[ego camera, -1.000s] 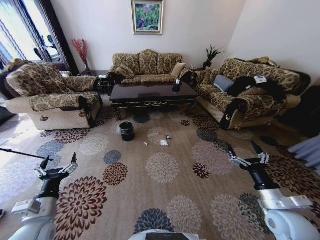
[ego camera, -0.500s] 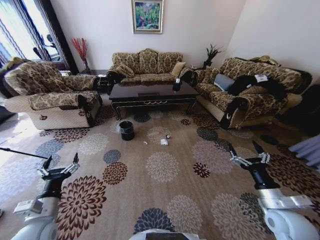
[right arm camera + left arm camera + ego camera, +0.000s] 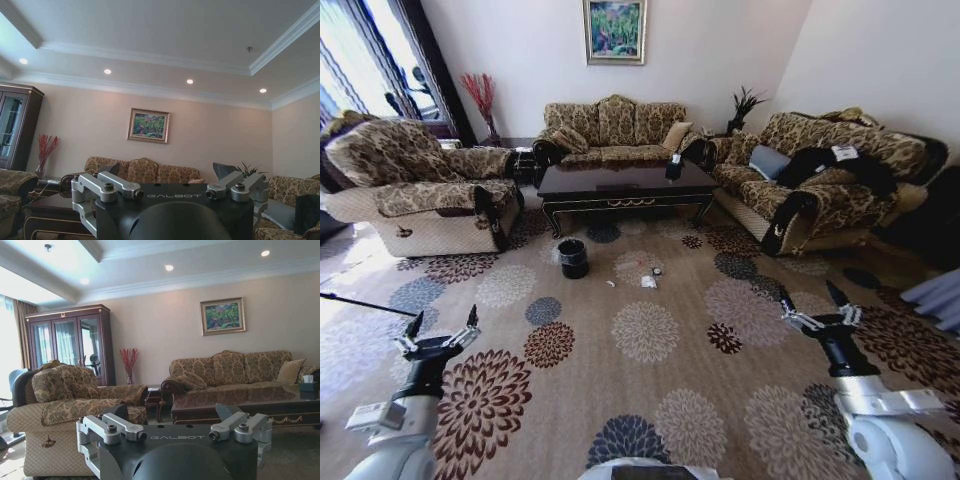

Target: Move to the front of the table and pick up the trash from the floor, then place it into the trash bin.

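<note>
**Living room with litter in front of the coffee surface**

Patterned floor (image 3: pixel 650 400) of beige carpet with round flower medallions spreads across the room, ringed by three ornate sofas. At the far side stands the dark glossy surface (image 3: pixel 620 182), long and low, with gold ornament on its apron. Just in front of its left end the trash bin (image 3: pixel 573 258) sits upright on the carpet, small, round and black. To the right of the bin, near it but apart, lies the trash (image 3: pixel 648 282): a crumpled white piece with tiny bits scattered beside it, too small to tell apart.

Well back from all this, the left tool (image 3: pixel 442 328) is held high above the carpet, fingers spread and released, holding nothing. The right tool (image 3: pixel 815 303) is held likewise on the other side, fingers spread, empty.
</note>
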{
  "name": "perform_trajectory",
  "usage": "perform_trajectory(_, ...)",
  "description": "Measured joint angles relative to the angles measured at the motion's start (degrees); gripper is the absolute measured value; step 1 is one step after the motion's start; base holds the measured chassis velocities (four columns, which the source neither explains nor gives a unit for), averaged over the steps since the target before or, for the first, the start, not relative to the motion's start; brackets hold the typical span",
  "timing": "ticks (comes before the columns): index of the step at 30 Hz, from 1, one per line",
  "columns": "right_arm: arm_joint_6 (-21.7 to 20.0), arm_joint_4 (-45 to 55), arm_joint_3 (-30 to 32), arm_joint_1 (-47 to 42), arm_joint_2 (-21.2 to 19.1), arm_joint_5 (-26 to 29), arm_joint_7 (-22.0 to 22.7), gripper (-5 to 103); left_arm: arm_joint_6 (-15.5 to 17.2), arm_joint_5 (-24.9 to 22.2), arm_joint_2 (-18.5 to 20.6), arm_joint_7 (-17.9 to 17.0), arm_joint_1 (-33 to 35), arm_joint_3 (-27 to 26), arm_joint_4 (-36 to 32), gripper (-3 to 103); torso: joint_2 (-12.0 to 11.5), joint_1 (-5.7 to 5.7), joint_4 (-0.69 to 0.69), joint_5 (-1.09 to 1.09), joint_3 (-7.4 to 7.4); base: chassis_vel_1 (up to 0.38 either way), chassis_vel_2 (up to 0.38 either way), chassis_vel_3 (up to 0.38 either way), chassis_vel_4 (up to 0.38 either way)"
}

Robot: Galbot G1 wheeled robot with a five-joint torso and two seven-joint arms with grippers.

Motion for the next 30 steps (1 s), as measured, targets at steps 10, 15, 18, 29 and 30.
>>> perform_trajectory(10, 0.02, 0.25, 0.00, -0.02, 0.25, -0.01, 0.03, 100, -0.80, 1.11, -0.37, 0.16, 0.20, 0.27, 0.12, 100, -2.12, -0.98, 0.00, 0.00, -1.13, 0.000, 0.000, 0.000, 0.000)
perform_trajectory(15, 0.03, 0.24, 0.22, -0.05, 0.27, 0.00, 0.13, 100, -1.31, 1.19, -0.41, 0.48, 0.26, 0.27, 0.41, 100, -3.34, -1.52, 0.00, 0.00, -1.81, 0.000, 0.000, 0.000, 0.000)
perform_trajectory(18, 0.03, 0.24, 0.33, -0.05, 0.28, 0.02, 0.21, 100, -1.49, 1.22, -0.46, 0.70, 0.31, 0.28, 0.44, 100, -4.10, -1.85, 0.00, 0.00, -2.24, 0.000, 0.000, 0.000, 0.000)
perform_trajectory(29, 0.68, 0.22, 0.39, -0.39, 0.39, 0.35, 0.51, 100, -1.62, 1.23, -0.24, 1.08, 0.38, 0.23, 0.61, 100, -7.02, -3.18, 0.00, 0.00, -3.83, 0.000, 0.000, 0.000, 0.000)
perform_trajectory(30, 0.71, 0.22, 0.37, -0.42, 0.40, 0.35, 0.51, 100, -1.62, 1.23, -0.20, 1.12, 0.43, 0.17, 0.58, 100, -7.30, -3.30, 0.00, 0.00, -3.98, 0.000, 0.000, 0.000, 0.000)
